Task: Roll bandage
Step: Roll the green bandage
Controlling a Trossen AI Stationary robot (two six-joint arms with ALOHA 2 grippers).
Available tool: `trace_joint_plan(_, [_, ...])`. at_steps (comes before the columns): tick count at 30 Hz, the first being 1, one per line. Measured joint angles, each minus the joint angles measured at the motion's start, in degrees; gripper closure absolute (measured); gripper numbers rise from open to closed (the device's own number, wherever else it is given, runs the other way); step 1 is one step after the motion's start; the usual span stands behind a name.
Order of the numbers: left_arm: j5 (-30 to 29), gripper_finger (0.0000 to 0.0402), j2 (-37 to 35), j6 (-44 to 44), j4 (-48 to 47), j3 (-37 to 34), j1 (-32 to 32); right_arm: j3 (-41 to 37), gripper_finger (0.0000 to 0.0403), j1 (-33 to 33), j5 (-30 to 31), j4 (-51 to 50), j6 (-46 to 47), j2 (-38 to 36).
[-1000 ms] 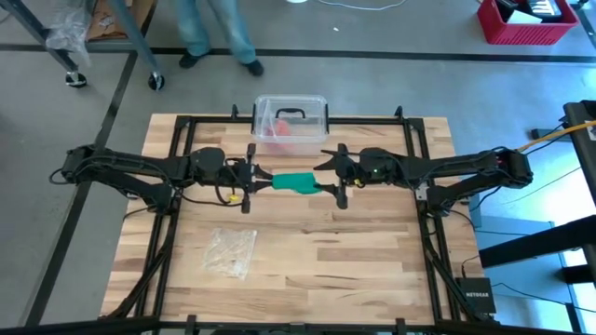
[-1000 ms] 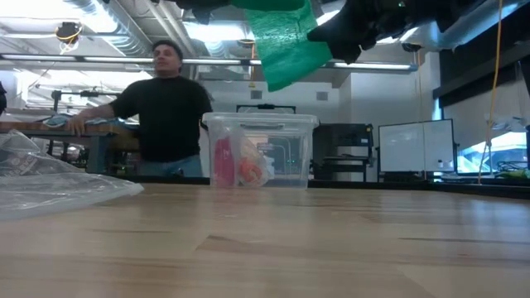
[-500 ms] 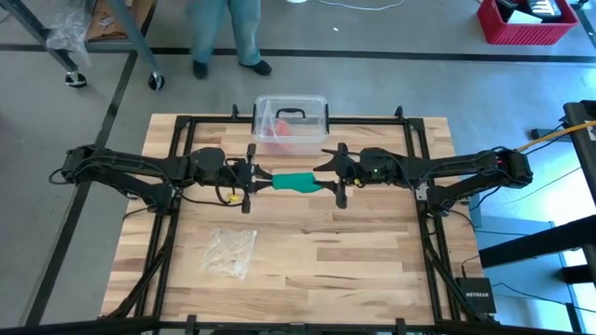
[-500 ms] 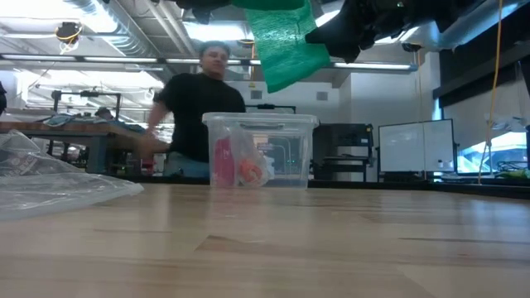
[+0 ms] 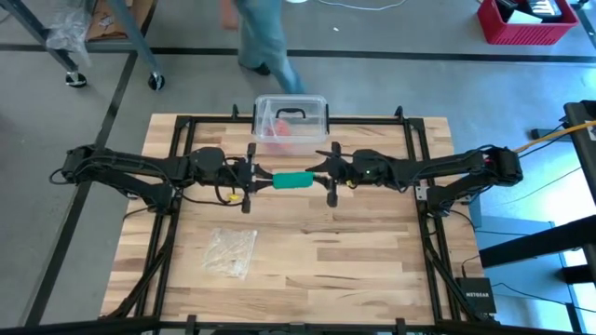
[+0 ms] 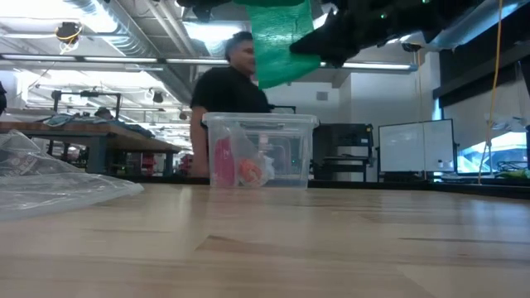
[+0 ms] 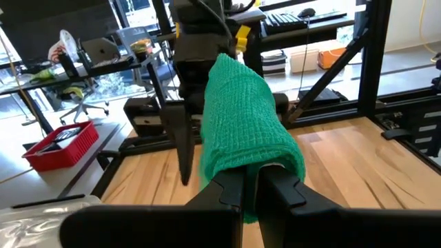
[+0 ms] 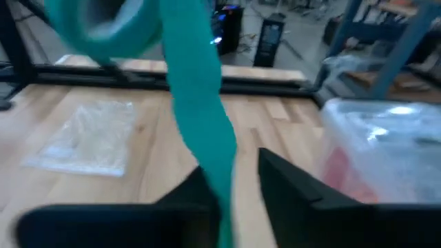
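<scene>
The green bandage [image 5: 293, 180] hangs in the air above the middle of the table, between my two grippers. My left gripper [image 5: 259, 179] is shut on its rolled left end [image 7: 241, 124]. A loose tail [image 6: 281, 41] hangs down from the roll. My right gripper [image 5: 319, 177] comes level from the table's right. In the right wrist view its fingers [image 8: 289, 186] stand on either side of the hanging strip [image 8: 200, 103], with a gap showing beside the cloth. My left gripper pinches the near end of the rolled part [image 7: 256, 165] between its two fingers, coming level from the table's left. The cloth wraps over the fingertips in several layers. The bandage is lifted clear of the table, its tail hanging slack. My right gripper has the strip between its fingers; whether they touch it I cannot tell.
A clear plastic box [image 5: 291, 116] with a black handle stands at the table's far edge, behind the bandage. A thin clear wrapper [image 5: 231, 251] lies on the near left of the table. A person [image 6: 232, 83] walks past beyond the far edge.
My right gripper has moved a little toward the table's left, along the bandage, and has tipped slightly down. Less of the green cloth shows between the two grippers. The hanging tail has swung a little. The person behind the table has walked toward the right.
</scene>
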Motion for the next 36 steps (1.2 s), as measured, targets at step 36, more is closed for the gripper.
trace_joint_plan(36, [0.09, 0.0390, -0.39, 5.09, 20.28, -0.02, -5.88, 0.04, 0.0399, 5.73, 9.07, 7.49, -9.53, 1.54])
